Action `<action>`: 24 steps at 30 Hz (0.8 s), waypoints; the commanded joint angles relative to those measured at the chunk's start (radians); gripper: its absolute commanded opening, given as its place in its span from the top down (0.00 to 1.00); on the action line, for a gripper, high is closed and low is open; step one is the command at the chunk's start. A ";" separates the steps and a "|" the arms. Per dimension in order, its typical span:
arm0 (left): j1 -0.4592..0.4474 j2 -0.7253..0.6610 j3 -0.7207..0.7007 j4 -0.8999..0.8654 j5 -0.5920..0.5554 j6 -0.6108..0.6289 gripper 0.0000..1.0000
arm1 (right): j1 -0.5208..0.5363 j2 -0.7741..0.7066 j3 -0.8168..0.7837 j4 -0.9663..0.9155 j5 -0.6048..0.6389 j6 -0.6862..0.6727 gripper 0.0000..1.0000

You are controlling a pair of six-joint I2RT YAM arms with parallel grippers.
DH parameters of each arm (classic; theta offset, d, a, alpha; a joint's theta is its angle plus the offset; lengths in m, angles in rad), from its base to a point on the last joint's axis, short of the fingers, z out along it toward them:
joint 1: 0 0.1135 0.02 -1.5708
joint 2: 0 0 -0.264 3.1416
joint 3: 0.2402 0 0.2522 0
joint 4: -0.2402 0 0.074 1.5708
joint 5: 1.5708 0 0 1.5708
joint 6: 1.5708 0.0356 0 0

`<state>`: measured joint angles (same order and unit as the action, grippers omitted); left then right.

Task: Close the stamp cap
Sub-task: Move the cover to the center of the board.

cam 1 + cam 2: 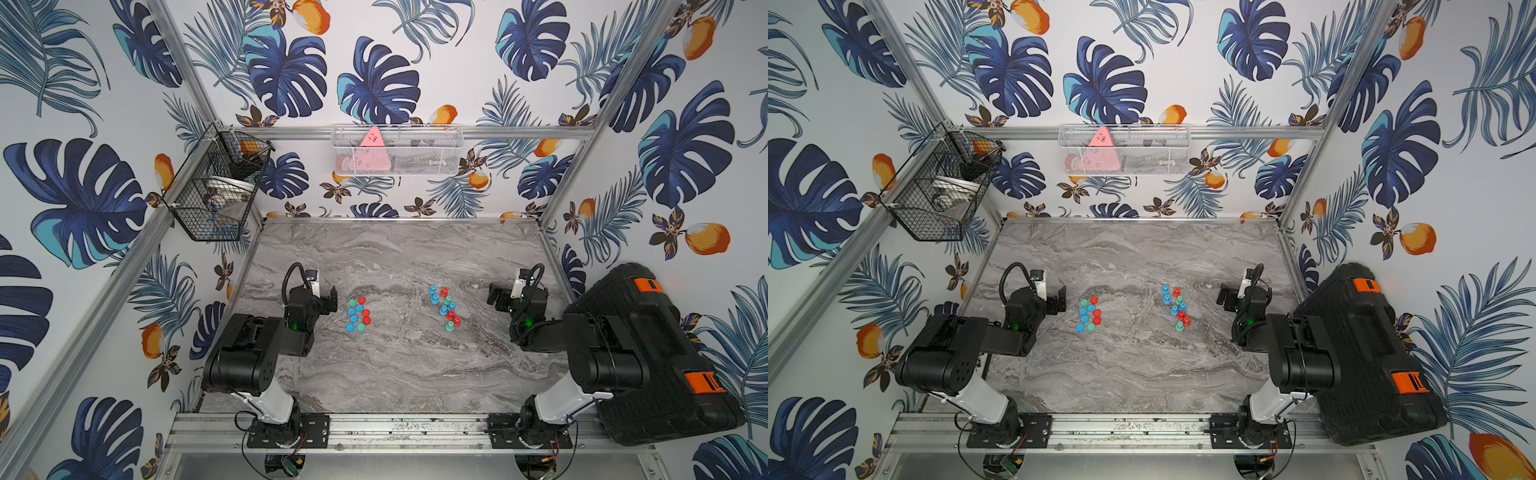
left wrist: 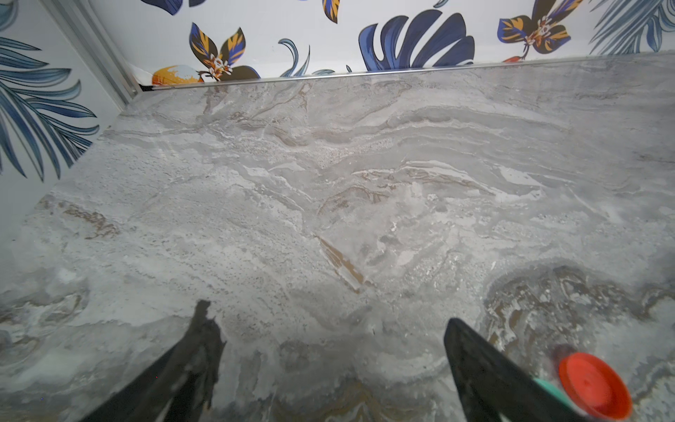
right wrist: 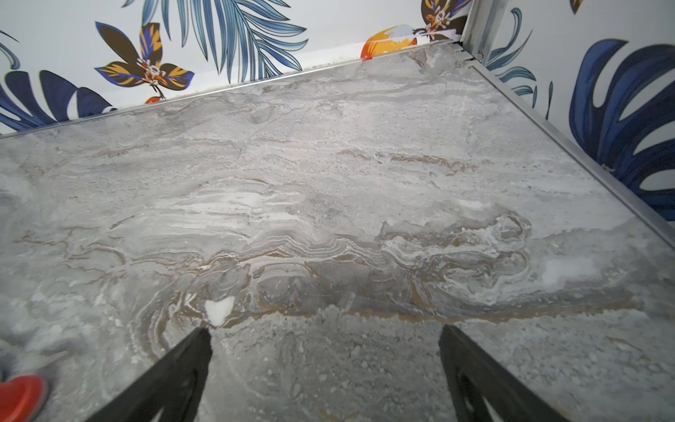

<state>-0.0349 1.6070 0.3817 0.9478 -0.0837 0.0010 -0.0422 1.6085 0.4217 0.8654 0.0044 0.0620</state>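
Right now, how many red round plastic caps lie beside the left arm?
3 red round plastic caps, all on the pile's side away from the left gripper: rearmost one, middle one, frontmost one. None seems hidden.

Observed: the left arm [image 1: 249, 357] is folded back on itself, wrist angled inward. The left gripper [image 1: 330, 300] has its jaws spread wide, with nothing between them. The right arm [image 1: 602, 357] mirrors that posture. The right gripper [image 1: 496, 300] is likewise spread and empty.

A robot lab cell, shown by its aluminium frame [image 1: 519, 132], leaf-print walls [image 1: 415, 50] and arm-mounting rail [image 1: 407, 428]
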 commanded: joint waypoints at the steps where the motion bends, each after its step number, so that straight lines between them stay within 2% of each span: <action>1: -0.031 -0.038 0.013 -0.024 -0.068 0.012 0.01 | 0.016 -0.053 0.015 -0.037 -0.023 -0.043 0.00; 5: -0.068 -0.107 0.042 -0.133 -0.148 0.027 0.01 | 0.072 -0.155 0.098 -0.246 -0.038 -0.122 0.01; 9: -0.125 -0.181 0.209 -0.453 -0.229 0.087 0.01 | 0.179 -0.260 0.182 -0.366 0.052 -0.203 0.00; 11: -0.174 -0.199 0.349 -0.669 -0.325 0.120 0.01 | 0.225 -0.312 0.267 -0.491 0.184 -0.117 0.00; 12: -0.206 -0.211 0.438 -0.808 -0.370 0.107 0.01 | 0.240 -0.335 0.346 -0.611 0.250 -0.011 0.00; 14: -0.235 -0.226 0.589 -1.065 -0.352 0.064 0.01 | 0.238 -0.332 0.510 -0.958 0.323 0.232 0.00; 15: -0.231 -0.224 0.612 -1.101 -0.335 0.002 0.01 | 0.237 -0.305 0.551 -1.081 0.400 0.310 0.00; 16: -0.228 -0.211 0.596 -1.081 -0.403 -0.102 0.01 | 0.232 -0.271 0.555 -1.090 0.463 0.375 0.00; 17: -0.224 -0.190 0.603 -1.121 -0.470 -0.212 0.01 | 0.211 -0.240 0.572 -1.136 0.414 0.408 0.00; 18: -0.193 -0.159 0.643 -1.198 -0.397 -0.253 0.01 | 0.164 -0.208 0.592 -1.168 0.291 0.420 0.00; 19: -0.164 -0.126 0.701 -1.280 -0.257 -0.262 0.01 | 0.138 -0.187 0.617 -1.203 0.198 0.434 0.00; 21: -0.167 -0.084 0.775 -1.388 -0.176 -0.283 0.05 | 0.143 -0.194 0.626 -1.214 0.143 0.422 0.00; 24: -0.205 -0.154 0.733 -1.340 -0.133 -0.258 0.06 | 0.149 -0.219 0.595 -1.153 0.066 0.399 0.00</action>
<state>-0.2234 1.4914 1.1202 -0.3035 -0.2985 -0.2031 0.1059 1.4040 1.0214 -0.2504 0.1715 0.4202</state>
